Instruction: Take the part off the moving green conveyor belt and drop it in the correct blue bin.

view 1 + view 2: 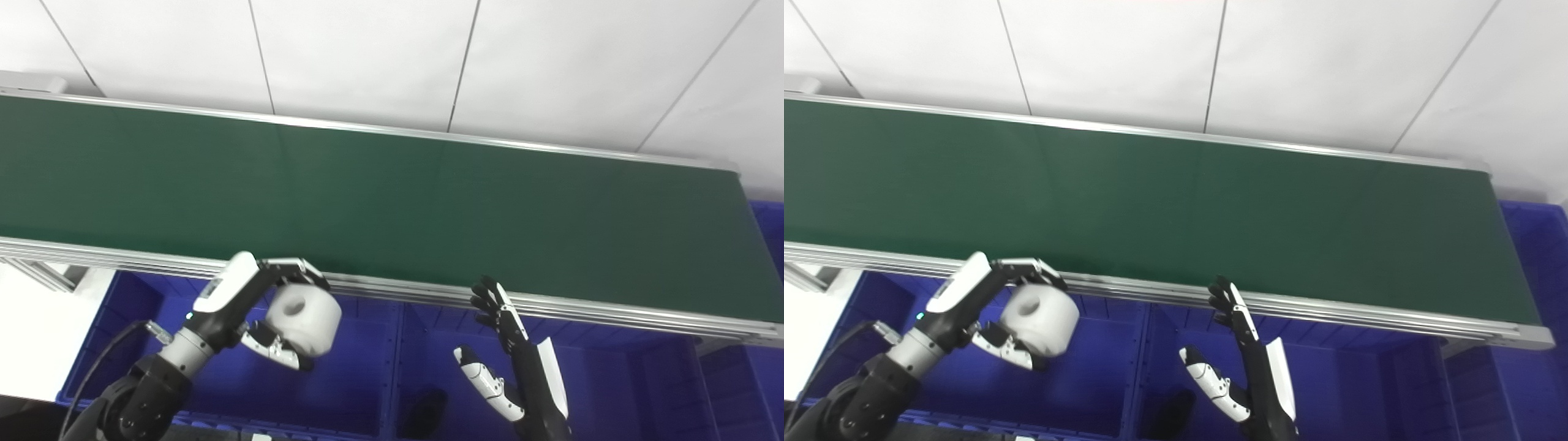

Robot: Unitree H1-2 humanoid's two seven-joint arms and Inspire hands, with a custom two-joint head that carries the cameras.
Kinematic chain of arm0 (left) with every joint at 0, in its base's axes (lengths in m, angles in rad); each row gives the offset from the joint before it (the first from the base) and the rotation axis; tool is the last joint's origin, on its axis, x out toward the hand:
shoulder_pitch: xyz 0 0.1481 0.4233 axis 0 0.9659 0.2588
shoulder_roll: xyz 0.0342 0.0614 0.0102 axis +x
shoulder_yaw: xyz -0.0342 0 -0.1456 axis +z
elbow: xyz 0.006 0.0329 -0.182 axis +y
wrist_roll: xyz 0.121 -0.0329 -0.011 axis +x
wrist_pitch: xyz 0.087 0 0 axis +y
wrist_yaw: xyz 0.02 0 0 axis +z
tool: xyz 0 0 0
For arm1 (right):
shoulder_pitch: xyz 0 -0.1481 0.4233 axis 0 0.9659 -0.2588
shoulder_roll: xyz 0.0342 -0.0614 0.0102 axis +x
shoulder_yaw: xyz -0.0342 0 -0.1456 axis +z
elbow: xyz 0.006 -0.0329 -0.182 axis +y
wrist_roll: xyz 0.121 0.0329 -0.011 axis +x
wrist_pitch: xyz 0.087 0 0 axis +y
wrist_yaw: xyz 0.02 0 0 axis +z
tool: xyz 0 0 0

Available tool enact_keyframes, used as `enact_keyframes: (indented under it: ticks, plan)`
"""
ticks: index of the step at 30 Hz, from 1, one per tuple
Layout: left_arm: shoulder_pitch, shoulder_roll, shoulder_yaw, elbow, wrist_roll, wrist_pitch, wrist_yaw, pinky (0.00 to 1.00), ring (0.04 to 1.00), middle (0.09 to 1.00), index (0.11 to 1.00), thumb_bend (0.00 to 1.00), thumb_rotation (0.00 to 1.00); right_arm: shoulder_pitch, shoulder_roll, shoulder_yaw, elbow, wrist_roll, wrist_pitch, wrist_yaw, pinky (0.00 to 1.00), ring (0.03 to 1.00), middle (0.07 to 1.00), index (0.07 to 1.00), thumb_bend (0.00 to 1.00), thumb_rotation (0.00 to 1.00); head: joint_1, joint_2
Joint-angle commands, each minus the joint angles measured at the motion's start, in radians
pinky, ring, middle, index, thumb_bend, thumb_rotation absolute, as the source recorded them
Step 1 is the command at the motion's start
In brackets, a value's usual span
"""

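Just below the conveyor belt [380, 190], my left hand [269, 318] pinches the white part [304, 318] over the blue bin [361, 392], apparently poised for release; my right hand [499, 343], beside that belt's near rail, waits spread and empty.

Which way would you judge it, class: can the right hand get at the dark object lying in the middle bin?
Probably yes: the right hand is open, holds nothing, and hangs just above the dark object with nothing between.
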Motion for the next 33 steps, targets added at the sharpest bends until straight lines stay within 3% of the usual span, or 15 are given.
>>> enact_keyframes:
  ticks: [1, 5, 6, 12, 13, 14, 16, 17, 18, 20, 22, 24, 28, 31, 33]
  plan:
    - [-0.012, 0.028, 0.000, -0.023, 0.008, -0.002, -0.021, 0.42, 0.434, 0.498, 0.505, 0.50, 0.00, 0.004, 0.008, 0.006, -0.044, -0.008, 0.009, 0.002, 0.80, 0.865, 0.891, 0.945, 0.65, 0.73, 0.002, 0.003]
    - [-0.008, 0.038, -0.011, -0.047, 0.070, 0.093, -0.090, 0.43, 0.425, 0.500, 0.507, 0.50, 0.00, 0.011, 0.011, 0.007, -0.056, -0.001, 0.022, 0.008, 0.80, 0.867, 0.894, 0.946, 0.65, 0.73, 0.005, 0.006]
    - [-0.008, 0.040, -0.016, -0.062, 0.093, 0.137, -0.119, 0.45, 0.432, 0.501, 0.501, 0.50, 0.00, 0.013, 0.011, 0.007, -0.058, 0.001, 0.023, 0.008, 0.80, 0.867, 0.895, 0.946, 0.65, 0.72, 0.007, 0.006]
    - [-0.026, 0.050, -0.063, -0.141, 0.206, 0.413, -0.313, 0.37, 0.369, 0.469, 0.555, 0.49, 0.00, 0.016, 0.012, 0.009, -0.073, 0.001, 0.036, 0.011, 0.80, 0.864, 0.895, 0.946, 0.64, 0.72, 0.016, 0.008]
    - [-0.034, 0.054, -0.079, -0.151, 0.247, 0.469, -0.354, 0.41, 0.381, 0.484, 0.560, 0.49, 0.00, 0.016, 0.011, 0.009, -0.073, -0.001, 0.037, 0.011, 0.80, 0.864, 0.896, 0.947, 0.64, 0.72, 0.016, 0.010]
    - [-0.045, 0.061, -0.097, -0.160, 0.290, 0.515, -0.398, 0.48, 0.523, 0.619, 0.681, 0.52, 0.00, 0.016, 0.011, 0.009, -0.075, -0.002, 0.039, 0.012, 0.80, 0.862, 0.895, 0.947, 0.65, 0.73, 0.016, 0.011]
    - [-0.064, 0.075, -0.124, -0.173, 0.344, 0.575, -0.464, 0.73, 0.837, 0.887, 0.872, 0.57, 0.04, 0.016, 0.011, 0.009, -0.077, 0.000, 0.043, 0.012, 0.80, 0.864, 0.895, 0.947, 0.66, 0.73, 0.018, 0.010]
    - [-0.068, 0.077, -0.129, -0.176, 0.357, 0.584, -0.470, 0.75, 0.857, 0.903, 0.884, 0.57, 0.06, 0.016, 0.012, 0.009, -0.078, 0.001, 0.044, 0.012, 0.80, 0.864, 0.895, 0.947, 0.66, 0.73, 0.023, 0.007]
    - [-0.069, 0.076, -0.130, -0.177, 0.362, 0.584, -0.465, 0.82, 0.922, 0.951, 0.919, 0.61, 0.11, 0.015, 0.012, 0.008, -0.077, 0.000, 0.044, 0.011, 0.80, 0.862, 0.895, 0.947, 0.65, 0.73, 0.024, 0.007]
    - [-0.059, 0.069, -0.119, -0.175, 0.363, 0.558, -0.416, 0.88, 0.956, 0.977, 0.941, 0.65, 0.18, 0.012, 0.012, 0.007, -0.074, 0.000, 0.043, 0.010, 0.80, 0.859, 0.894, 0.946, 0.65, 0.73, 0.026, 0.007]
    - [-0.051, 0.063, -0.109, -0.171, 0.352, 0.525, -0.368, 0.90, 0.977, 0.996, 0.961, 0.70, 0.28, 0.011, 0.013, 0.006, -0.074, 0.005, 0.044, 0.011, 0.80, 0.858, 0.894, 0.946, 0.66, 0.73, 0.027, 0.007]
    - [-0.040, 0.050, -0.090, -0.172, 0.318, 0.505, -0.323, 0.90, 0.987, 1.000, 0.971, 0.73, 0.32, 0.008, 0.013, 0.006, -0.072, 0.003, 0.043, 0.011, 0.80, 0.859, 0.894, 0.946, 0.66, 0.73, 0.027, 0.004]
    - [-0.003, -0.010, 0.001, -0.135, 0.040, 0.345, -0.215, 0.86, 0.984, 1.000, 0.994, 0.75, 0.32, 0.009, 0.012, 0.006, -0.073, 0.000, 0.046, 0.012, 0.80, 0.860, 0.894, 0.947, 0.66, 0.73, 0.027, 0.001]
    - [0.023, -0.051, 0.040, -0.103, -0.172, 0.204, -0.191, 0.91, 0.997, 1.000, 1.000, 0.76, 0.40, 0.012, 0.006, 0.006, -0.079, 0.004, 0.049, 0.017, 0.80, 0.865, 0.897, 0.948, 0.65, 0.72, 0.021, -0.001]
    - [0.045, -0.086, 0.050, -0.109, -0.285, 0.177, -0.193, 0.94, 1.000, 1.000, 0.999, 0.76, 0.46, 0.015, 0.002, 0.005, -0.085, 0.002, 0.053, 0.021, 0.80, 0.869, 0.899, 0.949, 0.65, 0.72, 0.012, -0.005]
